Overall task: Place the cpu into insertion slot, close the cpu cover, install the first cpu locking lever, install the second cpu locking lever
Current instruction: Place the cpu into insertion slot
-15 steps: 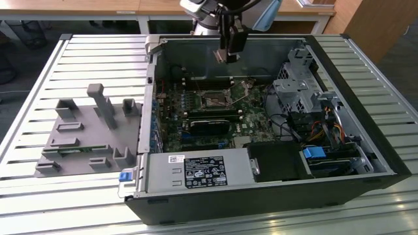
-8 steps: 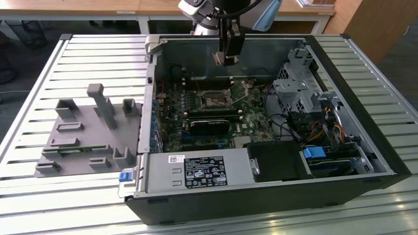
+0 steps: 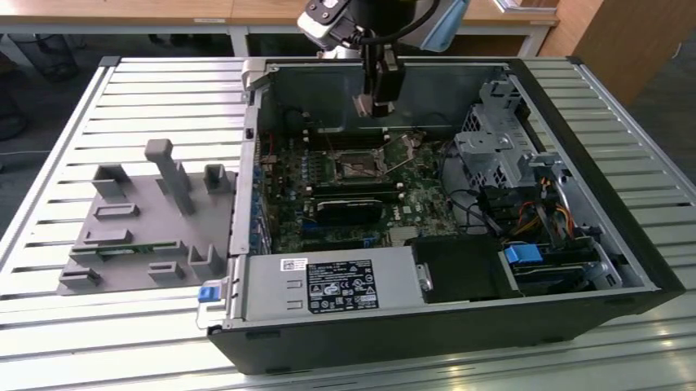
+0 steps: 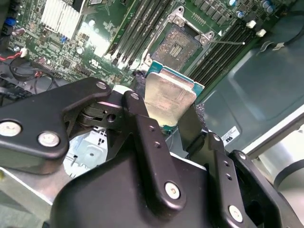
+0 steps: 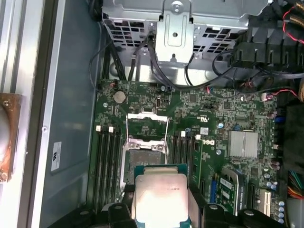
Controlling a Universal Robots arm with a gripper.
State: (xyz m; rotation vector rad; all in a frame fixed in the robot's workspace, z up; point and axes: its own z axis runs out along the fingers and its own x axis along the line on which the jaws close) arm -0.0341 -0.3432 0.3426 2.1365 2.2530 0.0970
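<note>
My gripper (image 3: 376,104) hangs inside the open computer case, above the green motherboard (image 3: 419,191), and is shut on the cpu. The cpu (image 4: 168,97) is a flat square chip with a dull silver top, pinched at two opposite edges between the black fingers (image 4: 142,118). In the first wrist view the cpu (image 5: 159,194) hides the near part of the insertion slot (image 5: 144,159). The insertion slot (image 4: 179,45) is bare, its dark contact field exposed. The cpu cover (image 5: 148,124) stands swung open on the slot's far side. In the exterior view the insertion slot (image 3: 356,165) lies below the gripper, nearer the camera.
Long black memory slots (image 5: 107,161) flank the socket. A metal drive cage (image 3: 495,155) with cables fills the case at the exterior view's right. A power supply (image 3: 337,285) sits at its near side. A grey fixture (image 3: 142,220) stands on the slatted table to the left.
</note>
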